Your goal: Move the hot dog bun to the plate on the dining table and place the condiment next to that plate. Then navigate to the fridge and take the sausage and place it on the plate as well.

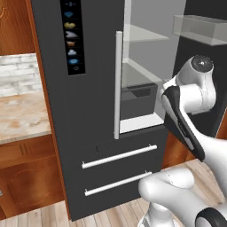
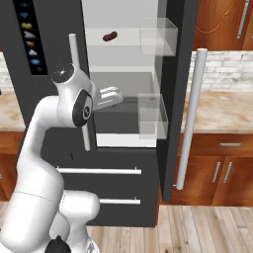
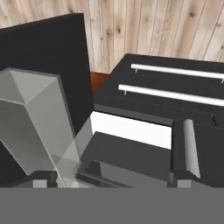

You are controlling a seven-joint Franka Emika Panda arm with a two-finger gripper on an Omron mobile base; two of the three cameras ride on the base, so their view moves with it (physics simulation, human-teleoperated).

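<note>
Reaching into the open fridge (image 2: 123,163) at its lower shelf, the tool (image 3: 109,183) stood released, jaws spread wide with nothing between its fingertips (image 3: 40,183). Above the tool, well apart on the top shelf, lay the sausage (image 2: 109,36), near a clear door bin (image 2: 159,37).

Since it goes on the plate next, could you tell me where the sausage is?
The sausage lies on the upper shelf inside the open fridge, seen in the right base view, left of the clear door bin.

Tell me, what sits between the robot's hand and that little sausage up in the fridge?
In the right base view, nothing: bare white shelf separates the sausage from the open gripper below.
</note>
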